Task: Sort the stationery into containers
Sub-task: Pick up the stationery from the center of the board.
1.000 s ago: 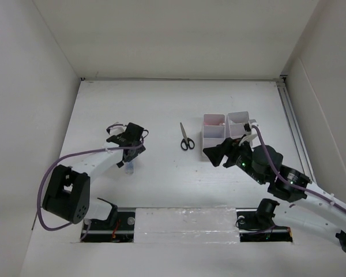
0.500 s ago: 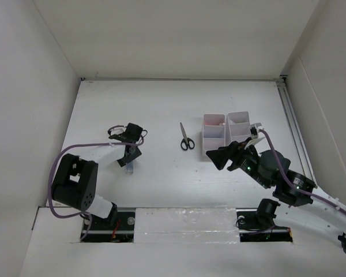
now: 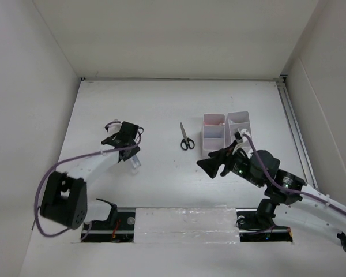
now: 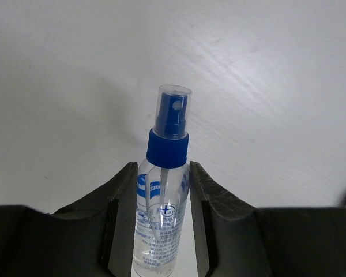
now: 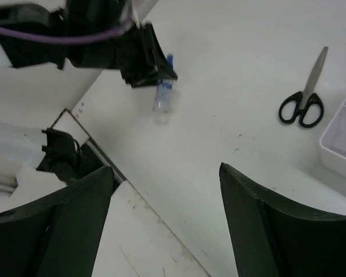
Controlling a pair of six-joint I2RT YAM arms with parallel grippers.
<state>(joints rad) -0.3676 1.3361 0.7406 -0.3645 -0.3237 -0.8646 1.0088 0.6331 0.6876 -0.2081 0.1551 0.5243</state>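
A: Left side, quick. What have the left fingers point(image 4: 122, 199) got?

B: They're clamped on the bottle point(image 4: 160, 213), one pad on each side of its clear body. The blue cap point(image 4: 168, 149) and the clear cover over the nozzle stick out past the fingertips.

A: Is it off the table point(image 3: 161, 104)?

B: Can't tell. The wrist view shows only white surface beyond it. From above, the bottle point(image 3: 135, 162) pokes out just under the fingertips, tilted.

A: Right side?

B: The right fingers point(image 5: 75, 213) are spread wide with nothing between them, only bare table. They point toward the left arm, and the bottle point(image 5: 162, 103) shows well beyond them in that view.

A: Scissors?

B: The scissors point(image 3: 186, 137) lie flat on the table with the blades closed. They're well apart from the left fingers and nearer the right ones, beyond them and off to one side. In the right wrist view, the black handles point(image 5: 303, 108) sit nearest the fingers and the blades point away.

A: Boxes?

B: Two white boxes point(image 3: 214, 134) sit side by side, touching, just behind the right fingertips. The near corner of one is at the edge of the right wrist view. Their contents are too small to make out.
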